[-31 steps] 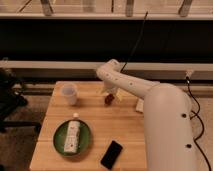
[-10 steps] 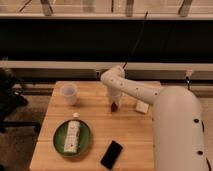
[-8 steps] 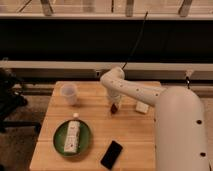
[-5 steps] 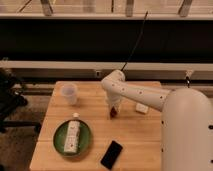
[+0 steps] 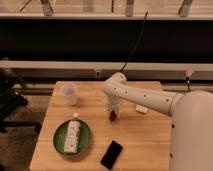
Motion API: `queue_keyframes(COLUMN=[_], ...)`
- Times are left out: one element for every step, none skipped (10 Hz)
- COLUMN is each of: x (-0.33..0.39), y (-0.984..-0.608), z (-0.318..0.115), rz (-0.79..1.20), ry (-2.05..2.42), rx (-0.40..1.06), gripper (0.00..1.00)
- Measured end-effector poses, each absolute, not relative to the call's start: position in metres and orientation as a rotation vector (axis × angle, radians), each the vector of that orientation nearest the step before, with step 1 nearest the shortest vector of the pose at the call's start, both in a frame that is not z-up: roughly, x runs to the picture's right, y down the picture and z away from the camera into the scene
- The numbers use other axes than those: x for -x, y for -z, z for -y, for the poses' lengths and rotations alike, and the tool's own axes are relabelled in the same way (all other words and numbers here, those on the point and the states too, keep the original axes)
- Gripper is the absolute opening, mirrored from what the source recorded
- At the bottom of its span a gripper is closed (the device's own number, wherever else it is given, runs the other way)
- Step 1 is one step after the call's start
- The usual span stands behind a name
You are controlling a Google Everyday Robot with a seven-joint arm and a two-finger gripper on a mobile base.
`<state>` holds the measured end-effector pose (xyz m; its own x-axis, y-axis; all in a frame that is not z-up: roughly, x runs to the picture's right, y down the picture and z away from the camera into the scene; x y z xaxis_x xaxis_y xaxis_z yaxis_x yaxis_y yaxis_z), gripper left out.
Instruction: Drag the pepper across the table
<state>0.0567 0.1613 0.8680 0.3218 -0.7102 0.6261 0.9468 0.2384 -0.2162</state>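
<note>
While the white arm reaches over from the right side, the gripper points straight down near the middle of the table; the pepper is directly under it, a small dark red shape that touches the wood or is very close to it. I think the arm stands so steep because a drag needs the pepper low against the surface, not lifted; the wrist above it is bent to let the fingers come from the top.

Whether the jaws are closed on the pepper or only press beside it, I cannot tell; the wrist covers them and only the lower end of the pepper shows below.

Other things lie apart from this spot: a pale cup near the far left corner; a green plate at the front left with a white bottle lying on it; a black phone near the front edge; a small pale object just right of the arm, which I cannot identify. To me they seem well away from the pepper, so there is room to slide it.

The big white body of the robot hides the right part of the table; the front edge is cut off.
</note>
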Motion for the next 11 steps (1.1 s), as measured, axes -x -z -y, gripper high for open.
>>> queue_keyframes(x=[-0.056, -0.055, -0.054, -0.055, -0.055, -0.054, -0.055, -0.056, -0.056, -0.056, -0.057], y=[-0.866, -0.866, -0.864, -0.862, -0.861, -0.859, -0.857, -0.855, -0.853, -0.851, -0.848], z=[-0.166, -0.170, -0.173, -0.180, -0.183, -0.186, -0.190, -0.194, -0.196, -0.198, -0.201], rz=[0.454, 0.462, 0.469, 0.480, 0.484, 0.489, 0.494, 0.499, 0.503, 0.506, 0.511], ry=[1.191, 1.195, 1.197, 1.198, 1.198, 1.200, 1.200, 1.202, 1.205, 1.209, 1.213], rx=[0.633, 0.637, 0.637, 0.643, 0.646, 0.649, 0.653, 0.656, 0.658, 0.660, 0.660], gripper=[0.00, 0.00, 0.00, 0.00, 0.00, 0.00, 0.00, 0.00, 0.00, 0.00, 0.00])
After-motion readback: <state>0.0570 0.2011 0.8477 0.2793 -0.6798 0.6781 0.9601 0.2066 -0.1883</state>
